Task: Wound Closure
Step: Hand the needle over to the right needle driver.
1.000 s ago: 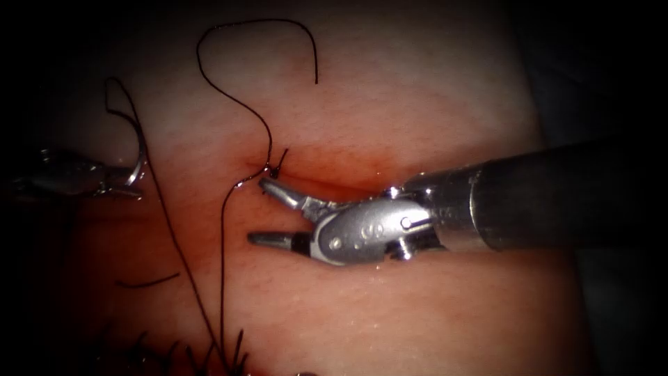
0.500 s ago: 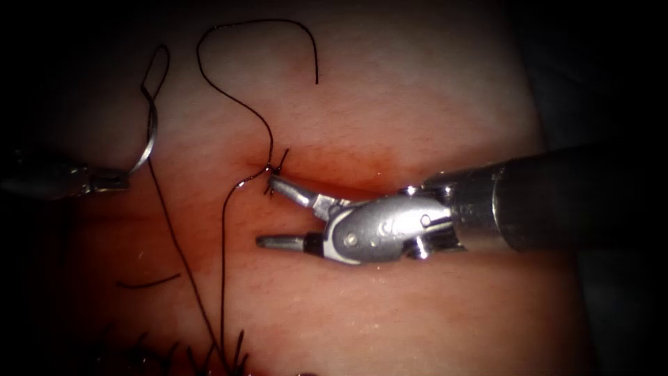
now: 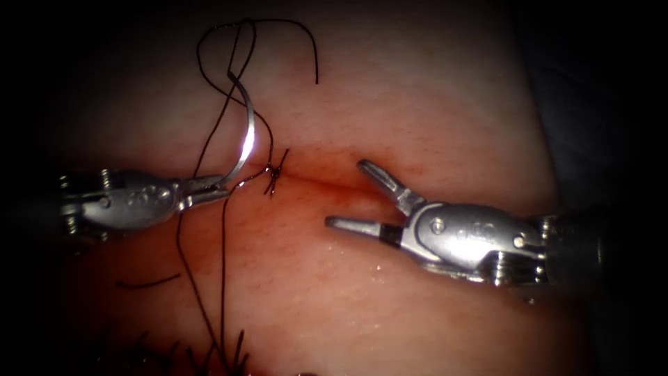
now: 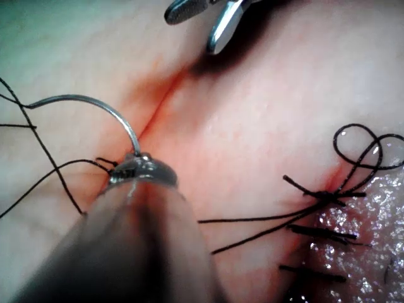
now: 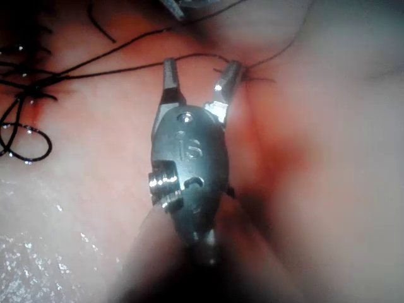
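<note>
Now two grippers: left gripper (image 3: 209,189) holds one needle (image 3: 243,139), right gripper (image 3: 351,198) empty.

My left tool (image 3: 209,190) now sits right beside the knot (image 3: 276,169), carrying the needle (image 3: 245,136) in from the far left. My right tool (image 3: 355,195) is back off the knot, jaws apart.

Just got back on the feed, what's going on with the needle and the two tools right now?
The left tool has its jaws shut on the needle near one end; the needle curves up free above the tissue, not in it. Thread trails from it past a knot at the left end of the cut. The right tool sits open over the cut, holding nothing.
</note>
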Action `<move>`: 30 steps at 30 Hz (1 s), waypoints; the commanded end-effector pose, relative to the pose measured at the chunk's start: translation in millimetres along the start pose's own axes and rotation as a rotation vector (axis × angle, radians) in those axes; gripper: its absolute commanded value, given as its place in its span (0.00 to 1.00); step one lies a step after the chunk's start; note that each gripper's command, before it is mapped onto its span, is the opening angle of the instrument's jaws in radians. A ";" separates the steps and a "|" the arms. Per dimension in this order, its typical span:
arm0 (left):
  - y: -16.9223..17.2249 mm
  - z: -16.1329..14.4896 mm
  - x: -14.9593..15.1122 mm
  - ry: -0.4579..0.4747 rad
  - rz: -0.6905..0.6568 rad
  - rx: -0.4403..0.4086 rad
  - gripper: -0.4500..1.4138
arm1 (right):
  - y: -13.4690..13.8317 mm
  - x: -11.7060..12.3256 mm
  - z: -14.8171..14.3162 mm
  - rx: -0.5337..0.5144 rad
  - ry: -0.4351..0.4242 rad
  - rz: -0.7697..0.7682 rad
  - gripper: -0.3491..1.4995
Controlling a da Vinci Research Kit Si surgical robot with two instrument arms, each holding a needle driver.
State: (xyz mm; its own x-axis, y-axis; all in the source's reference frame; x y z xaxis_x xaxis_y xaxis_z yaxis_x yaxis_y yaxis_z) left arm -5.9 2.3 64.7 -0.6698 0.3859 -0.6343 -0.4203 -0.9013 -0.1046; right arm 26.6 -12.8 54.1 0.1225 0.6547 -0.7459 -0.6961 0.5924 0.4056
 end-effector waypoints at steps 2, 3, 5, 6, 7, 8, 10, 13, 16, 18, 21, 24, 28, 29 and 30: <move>1.0 2.4 0.6 -0.003 0.003 0.015 0.00 | -0.6 -0.3 0.2 -0.052 -0.043 0.085 0.82; 1.3 3.0 0.9 -0.005 0.007 0.022 0.00 | -0.5 -0.3 0.2 -0.066 -0.051 0.090 0.82; 2.0 4.4 1.6 -0.012 0.021 0.038 0.00 | -0.3 -0.3 0.3 -0.110 -0.095 0.136 0.84; 2.2 4.7 1.8 -0.014 0.025 0.042 0.00 | -0.1 -0.2 0.4 -0.127 -0.115 0.160 0.84; 2.4 5.1 2.0 -0.016 0.029 0.047 0.00 | 0.0 -0.2 0.5 -0.139 -0.128 0.178 0.84; 2.6 5.4 2.2 -0.021 0.032 0.062 0.00 | 0.2 -0.1 0.6 -0.150 -0.144 0.202 0.85; 3.3 6.3 2.5 -0.037 0.057 0.095 0.00 | 0.6 0.0 0.9 -0.172 -0.167 0.245 0.85; 4.3 7.5 2.7 -0.069 0.085 0.156 0.00 | 1.3 0.2 1.2 -0.192 -0.187 0.296 0.85; 4.9 8.6 2.6 -0.092 0.117 0.209 0.00 | 1.7 0.5 1.5 -0.202 -0.197 0.318 0.85; 5.1 9.2 2.5 -0.108 0.134 0.241 0.00 | 2.1 0.6 1.9 -0.208 -0.208 0.326 0.85; 5.2 9.6 2.6 -0.114 0.164 0.275 0.00 | 2.6 0.6 2.7 -0.213 -0.231 0.339 0.85; 5.3 9.7 2.9 -0.113 0.193 0.316 0.00 | 3.1 0.3 3.7 -0.207 -0.260 0.358 0.85; 5.5 9.7 3.1 -0.115 0.238 0.358 0.00 | 3.5 0.1 4.6 -0.203 -0.271 0.378 0.85; 5.5 9.7 3.2 -0.118 0.245 0.368 0.00 | 3.6 0.1 4.9 -0.202 -0.280 0.379 0.84; 5.6 9.6 3.2 -0.119 0.253 0.376 0.00 | 3.7 0.1 5.2 -0.203 -0.282 0.379 0.84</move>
State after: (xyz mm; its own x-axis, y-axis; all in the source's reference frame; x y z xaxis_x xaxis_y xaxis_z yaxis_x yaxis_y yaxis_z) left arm -15.9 0.4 68.9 -0.8376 0.1984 -0.5090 -0.4134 -0.8394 0.3530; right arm 27.0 -8.1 57.8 0.0035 0.9256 -0.3785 -0.8495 0.2025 0.4872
